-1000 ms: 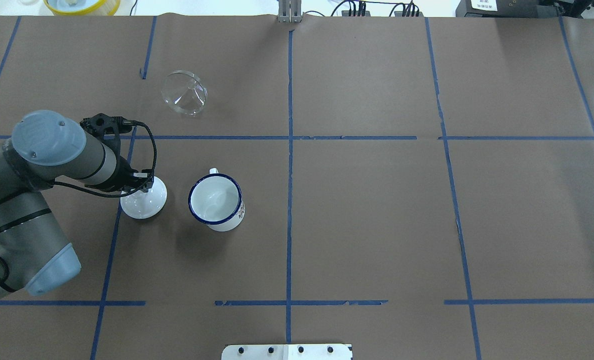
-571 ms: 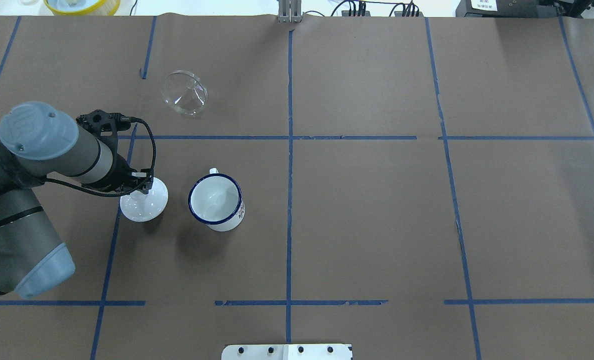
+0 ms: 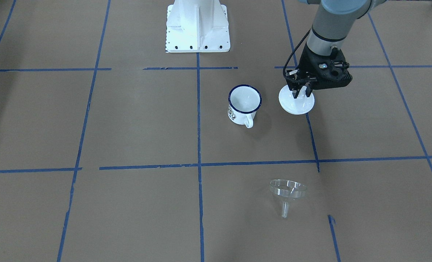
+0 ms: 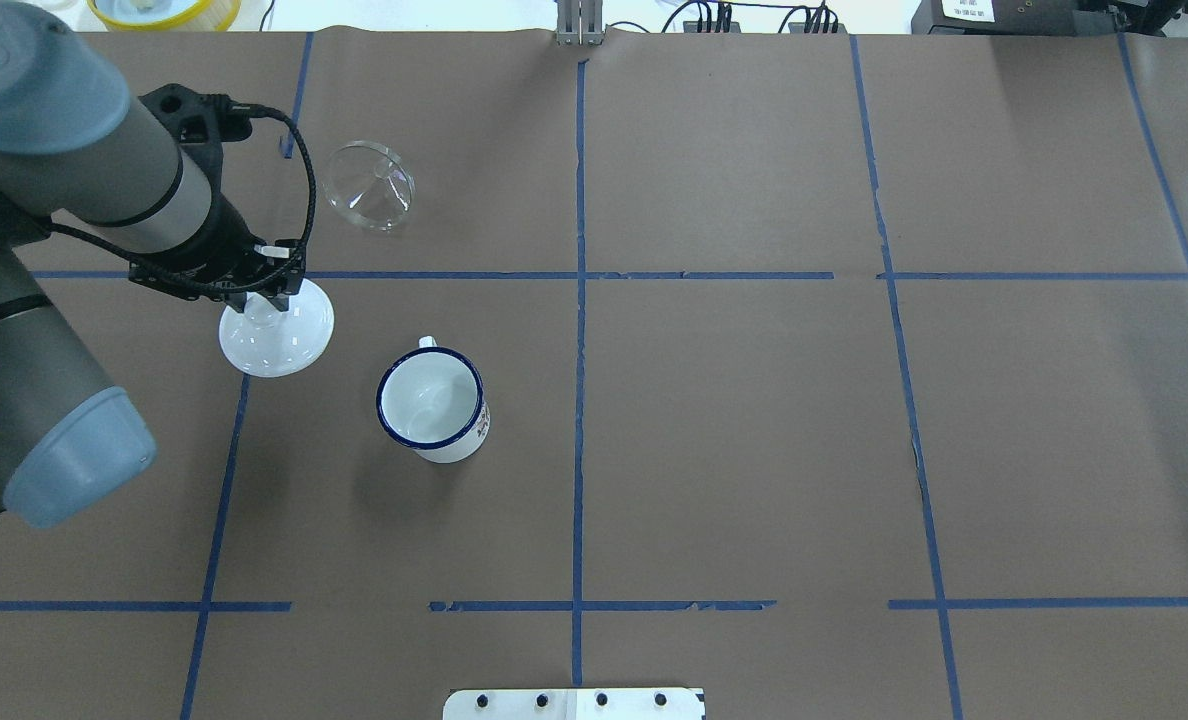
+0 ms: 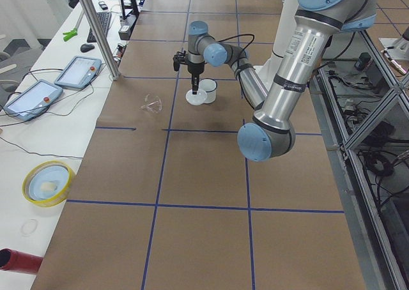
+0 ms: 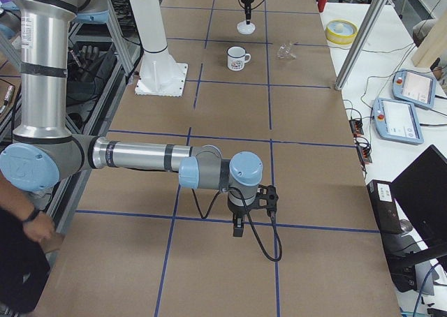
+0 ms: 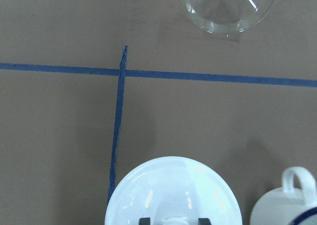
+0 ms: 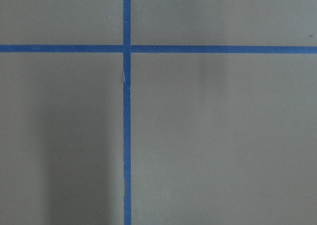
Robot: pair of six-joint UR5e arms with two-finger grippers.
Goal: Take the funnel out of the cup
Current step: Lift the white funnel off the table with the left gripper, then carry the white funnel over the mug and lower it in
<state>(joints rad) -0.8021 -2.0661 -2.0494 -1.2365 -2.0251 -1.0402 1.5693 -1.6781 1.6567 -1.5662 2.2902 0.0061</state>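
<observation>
You are looking at a task that is still under way. The cup (image 4: 464,445) is standing empty, just beside the left gripper (image 4: 266,308), whose jaws are pinching the knob of a white lid (image 4: 279,345). The funnel (image 4: 369,187) is lying on its side beyond those jaws, well apart from the cup. How the right gripper (image 6: 238,227) is set, I cannot tell.

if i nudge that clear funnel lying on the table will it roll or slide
The funnel lies tilted on its round rim and thin spout, so a nudge would probably roll it in an arc, not slide it straight. It looks like thin clear plastic, so likely light and easily flicked away. Its smooth cone may slip.
</observation>
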